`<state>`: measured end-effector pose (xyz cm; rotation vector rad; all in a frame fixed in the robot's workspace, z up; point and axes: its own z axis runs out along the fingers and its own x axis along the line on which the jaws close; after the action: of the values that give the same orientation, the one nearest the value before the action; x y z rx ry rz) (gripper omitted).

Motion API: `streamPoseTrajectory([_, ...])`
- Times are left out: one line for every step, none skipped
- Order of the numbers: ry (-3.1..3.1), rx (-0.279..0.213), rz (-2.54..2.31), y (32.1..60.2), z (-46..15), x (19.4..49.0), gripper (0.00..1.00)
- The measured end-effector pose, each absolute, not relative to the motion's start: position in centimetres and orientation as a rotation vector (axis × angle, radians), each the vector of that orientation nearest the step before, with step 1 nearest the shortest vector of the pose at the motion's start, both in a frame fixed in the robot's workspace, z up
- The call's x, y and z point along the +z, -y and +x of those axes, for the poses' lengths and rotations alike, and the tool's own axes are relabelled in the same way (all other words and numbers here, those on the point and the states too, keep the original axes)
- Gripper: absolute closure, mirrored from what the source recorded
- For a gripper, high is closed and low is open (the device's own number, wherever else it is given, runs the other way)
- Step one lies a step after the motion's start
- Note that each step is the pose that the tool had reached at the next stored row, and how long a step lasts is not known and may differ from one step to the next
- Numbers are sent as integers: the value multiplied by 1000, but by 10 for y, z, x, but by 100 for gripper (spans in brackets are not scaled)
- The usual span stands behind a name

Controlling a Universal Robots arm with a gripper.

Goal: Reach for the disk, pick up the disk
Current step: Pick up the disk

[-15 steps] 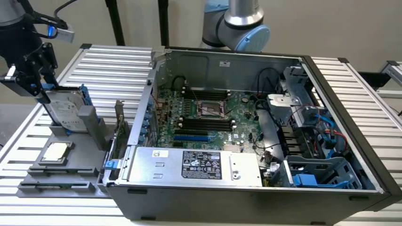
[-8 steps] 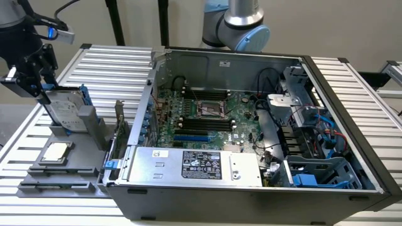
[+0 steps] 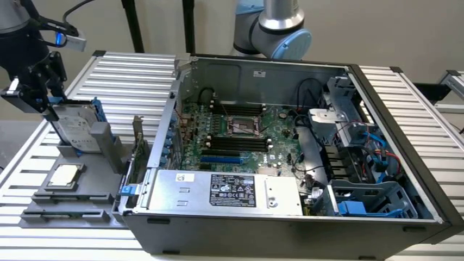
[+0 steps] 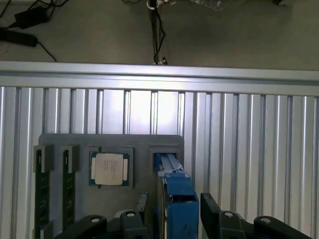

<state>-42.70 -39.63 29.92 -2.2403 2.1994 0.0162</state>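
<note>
Soft even light where I work. Pale glare on desk (image 4: 114, 107) slats; computer case (image 3: 254, 234) interior shadowed.

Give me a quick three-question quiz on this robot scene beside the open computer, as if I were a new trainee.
1. True or false: the disk lies flat on the table.
2. Which thing lies flat on the grey tray? A. a square chip B. a screwdriver C. a fan
3. Fill in: the end effector has its fingers on either side of the disk, with the jaws ____.

Key: 1 false, it stands on edge in a holder; 2 A; 3 open.
</note>
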Motion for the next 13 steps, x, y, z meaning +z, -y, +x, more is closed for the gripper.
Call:
streamPoseTrajectory([-2199,16,-2240,396,-427,299,48])
streamPoseTrajectory([-2199,16,-2240,396,-427,299,55])
streamPoseTrajectory([-2199,16,-2240,396,-427,299,55])
streamPoseTrajectory([-2199,16,-2240,396,-427,299,55])
streamPoseTrajectory([-2199,16,-2240,396,-427,299,62])
streamPoseTrajectory([-2199,16,-2240,396,-427,299,62])
streamPoseTrajectory([-2200,16,-2240,396,-427,299,62])
streamPoseTrajectory([-2200,17,-2240,396,-427,299,62])
streamPoseTrajectory([-2200,17,-2240,396,-427,299,62])
streamPoseTrajectory([-2200,17,-2241,396,-427,299,62])
streamPoseTrajectory([-2200,17,-2241,396,-427,299,62])
streamPoseTrajectory([-2200,17,-2241,396,-427,299,64])
streamPoseTrajectory([-2200,17,-2241,396,-427,299,64])
